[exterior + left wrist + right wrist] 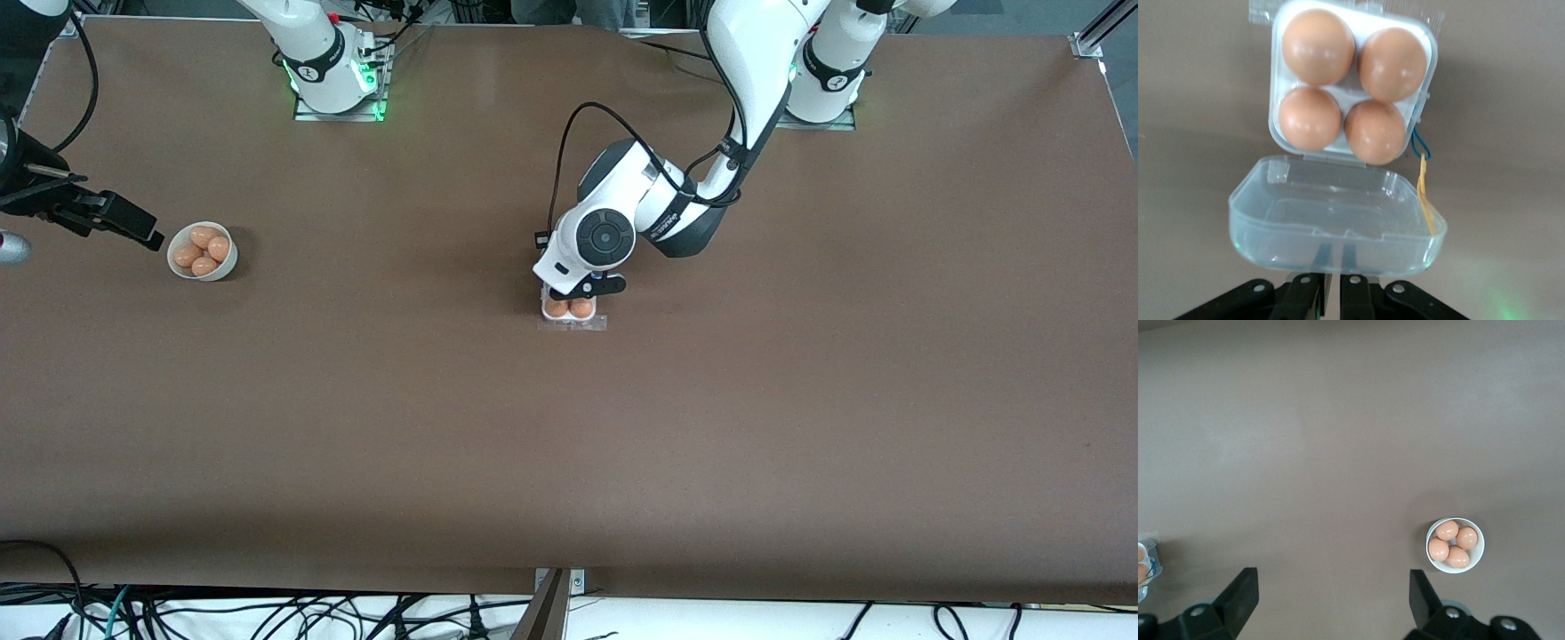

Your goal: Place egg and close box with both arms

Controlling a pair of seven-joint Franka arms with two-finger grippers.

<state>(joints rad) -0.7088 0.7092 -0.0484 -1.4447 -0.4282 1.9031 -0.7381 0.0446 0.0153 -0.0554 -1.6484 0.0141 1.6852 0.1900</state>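
Box point(1351, 87): mid-worktop, all four cells filled with eggs point(1318, 45); placing judged done. Lid point(1338, 217): open, tilted partway up; closing left. Left gripper point(1335, 290): at lid's free edge, jaws nearly together, whether pinching the rim unclear. Right gripper point(1331, 600): waiting, jaws wide, empty, above bare worktop point(569, 444) beside bowl point(203, 252) of spare eggs. No obstruction near box.

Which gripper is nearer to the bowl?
Right. The right gripper hangs open beside the bowl; the left gripper is shut on the box lid, mid-table.
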